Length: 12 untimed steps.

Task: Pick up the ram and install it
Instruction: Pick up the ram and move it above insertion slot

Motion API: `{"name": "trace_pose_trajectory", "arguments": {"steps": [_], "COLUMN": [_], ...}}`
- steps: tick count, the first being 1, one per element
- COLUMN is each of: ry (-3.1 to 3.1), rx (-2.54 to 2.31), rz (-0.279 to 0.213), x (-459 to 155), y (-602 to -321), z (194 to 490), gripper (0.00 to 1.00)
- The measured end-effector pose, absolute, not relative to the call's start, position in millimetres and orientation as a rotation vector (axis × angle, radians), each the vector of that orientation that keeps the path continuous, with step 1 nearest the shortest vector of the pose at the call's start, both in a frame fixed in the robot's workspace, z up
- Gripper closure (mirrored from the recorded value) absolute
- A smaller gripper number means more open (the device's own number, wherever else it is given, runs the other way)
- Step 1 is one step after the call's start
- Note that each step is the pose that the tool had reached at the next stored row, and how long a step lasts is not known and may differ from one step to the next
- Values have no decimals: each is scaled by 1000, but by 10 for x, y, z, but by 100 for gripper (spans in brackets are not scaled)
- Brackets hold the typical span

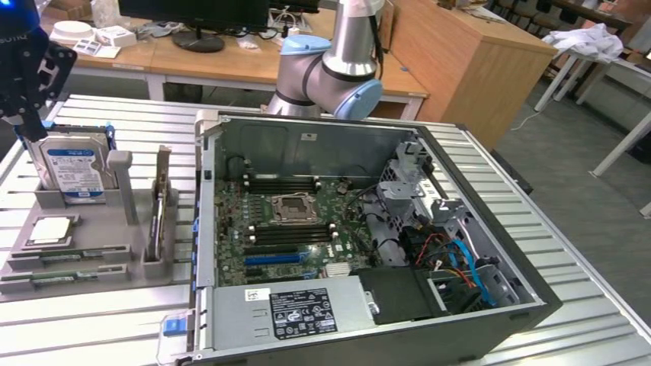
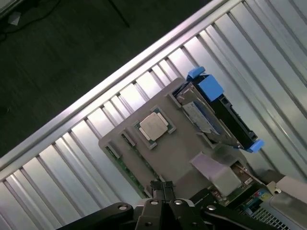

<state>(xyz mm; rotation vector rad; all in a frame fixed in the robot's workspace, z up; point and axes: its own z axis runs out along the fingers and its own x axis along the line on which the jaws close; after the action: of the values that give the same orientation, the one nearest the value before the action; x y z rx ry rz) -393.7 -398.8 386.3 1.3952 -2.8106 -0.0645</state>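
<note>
Two fingers of the gripper (image 1: 30, 126) are pressed together with nothing between them. It hangs over the near end of the grey holder (image 1: 117, 264) on the exterior view's left, high above the ram sticks there. The ram (image 1: 72, 254) sits in a slot at the holder's near end, just beside the processor chip (image 1: 51, 229) and well below the gripper. On the exterior view's right lies the open computer case (image 1: 489, 328), motherboard (image 1: 274, 236) exposed.

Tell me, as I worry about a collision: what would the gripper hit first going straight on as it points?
Likely the ram at the grey holder's edge, though depth is unclear.
</note>
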Motion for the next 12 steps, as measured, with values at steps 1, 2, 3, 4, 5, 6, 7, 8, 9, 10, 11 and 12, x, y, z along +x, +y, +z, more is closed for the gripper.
{"name": "trace_pose_trajectory", "arguments": {"steps": [1,2,3,4,5,6,7,8,9,10,11,12], "ry": [-2798,-2784,-2771,-2756,-2742,-2728,-2714,-2699,-2686,-2673,-2658,-2643], "rx": [1420,1445,1470,1497,1522,1546,1570,1594,1616,1637,1660,1683], "rz": [-65,-64,-64,-64,-64,-64,-64,-64,-64,-64,-64,-63], "x": [-3937,-3937,-3937,-3937,-3937,-3937,-3937,-3936,-3937,-3937,-3936,-3936], "y": [-3988,-3988,-3988,-3988,-3988,-3988,-3988,-3988,-3988,-3988,-3988,-3988], "z": [3863,3862,3862,3863,3862,3862,3863,3863,3862,3862,3862,3862], "gripper": [89,89,89,89,89,89,89,89,89,89,89,89]}}
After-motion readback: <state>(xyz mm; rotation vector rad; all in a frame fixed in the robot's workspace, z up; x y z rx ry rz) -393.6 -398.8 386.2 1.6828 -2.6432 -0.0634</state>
